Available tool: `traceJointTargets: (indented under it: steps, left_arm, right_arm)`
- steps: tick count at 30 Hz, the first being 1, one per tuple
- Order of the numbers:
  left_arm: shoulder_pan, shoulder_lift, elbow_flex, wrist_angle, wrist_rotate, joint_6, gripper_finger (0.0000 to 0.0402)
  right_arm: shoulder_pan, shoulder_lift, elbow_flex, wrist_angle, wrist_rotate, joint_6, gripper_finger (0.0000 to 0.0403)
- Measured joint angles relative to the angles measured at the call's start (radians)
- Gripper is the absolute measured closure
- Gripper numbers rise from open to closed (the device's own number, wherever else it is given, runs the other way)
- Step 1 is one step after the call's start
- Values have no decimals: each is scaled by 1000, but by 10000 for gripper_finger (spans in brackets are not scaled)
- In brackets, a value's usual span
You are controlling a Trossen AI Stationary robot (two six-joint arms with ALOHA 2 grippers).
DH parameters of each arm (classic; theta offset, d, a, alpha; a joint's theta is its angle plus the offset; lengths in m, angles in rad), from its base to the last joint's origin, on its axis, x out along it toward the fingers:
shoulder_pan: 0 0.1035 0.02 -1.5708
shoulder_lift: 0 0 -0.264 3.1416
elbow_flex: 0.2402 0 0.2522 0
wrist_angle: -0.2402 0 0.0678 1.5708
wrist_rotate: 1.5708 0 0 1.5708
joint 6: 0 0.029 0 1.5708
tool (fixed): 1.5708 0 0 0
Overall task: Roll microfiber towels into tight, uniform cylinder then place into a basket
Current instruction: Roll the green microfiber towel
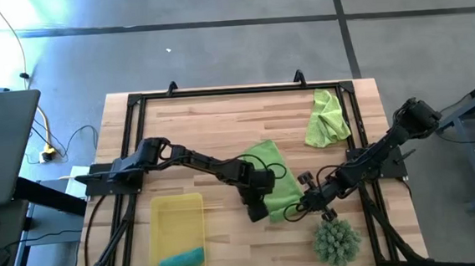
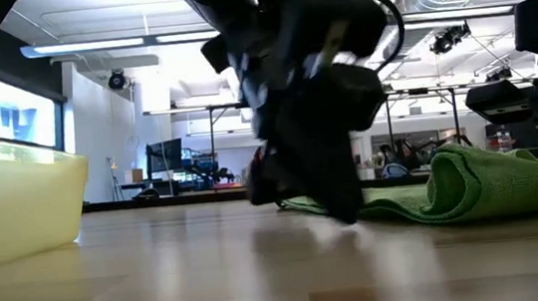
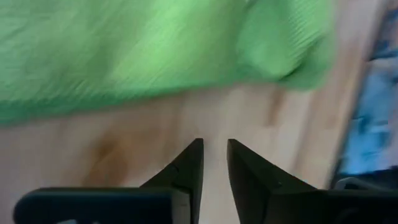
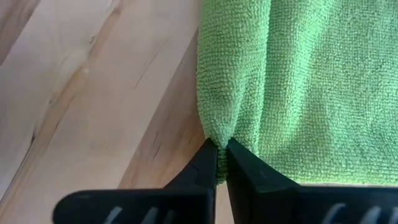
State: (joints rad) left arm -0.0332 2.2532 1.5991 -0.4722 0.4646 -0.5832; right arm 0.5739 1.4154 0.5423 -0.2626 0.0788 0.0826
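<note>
Evenly and brightly lit from above in the high view, with a pale washed-out glare on the grey concrete floor (image 1: 62, 19) at the upper left corner. Only soft, short shadows under the two dark arms on the light wooden slatted table (image 1: 219, 109).

Backlit in the low view: long white ceiling strip lights (image 2: 108, 44) blown out, a dark silhouetted arm mass (image 2: 313, 96) blurred and close to the lens, a faint sheen on the tabletop, the translucent yellow plastic basket (image 2: 15, 212) glowing softly.

Heavily motion-smeared in the left wrist view, the lime green microfiber cloth (image 3: 155, 50) reduced to streaks.

Sharp in the right wrist view, terry weave crisp, wood grain clear.
</note>
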Motion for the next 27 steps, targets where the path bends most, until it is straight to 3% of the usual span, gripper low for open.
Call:
traceJointTargets:
  steps: [7, 18, 22, 27]
  left_arm:
    - [-55, -34, 104, -260, -246, 182, 374]
    - [-177, -369, 125, -620, -696, 237, 396]
    - [-214, -551, 47, -670, -872, 123, 397]
    - [-228, -809, -197, -568, -943, 28, 397]
  right_arm:
    - [-5, 0, 0, 1, -2, 42, 400]
    - [-13, 1, -2, 23, -12, 78, 400]
    - [-28, 2, -2, 36, -20, 77, 400]
    - [-56, 3, -3, 49, -33, 72, 400]
